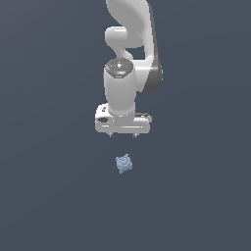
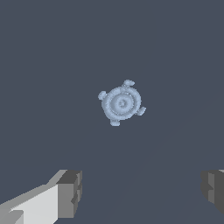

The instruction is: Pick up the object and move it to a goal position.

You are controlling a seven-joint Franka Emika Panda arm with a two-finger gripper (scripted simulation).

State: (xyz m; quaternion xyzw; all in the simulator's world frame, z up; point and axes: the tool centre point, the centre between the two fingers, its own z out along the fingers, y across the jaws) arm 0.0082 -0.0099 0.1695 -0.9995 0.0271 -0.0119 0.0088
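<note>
The object is a tiny pale blue knobbly blob with small protrusions, lying on the dark grey floor below the arm in the exterior view. In the wrist view the object shows as a round ringed disc with several small knobs. My white gripper hangs above it, pointing down, and does not touch it. Its two fingers stand wide apart, with nothing between them. The object lies ahead of the fingertips, not between them.
The floor is plain dark grey all around. The white arm rises behind the gripper toward the top of the exterior view.
</note>
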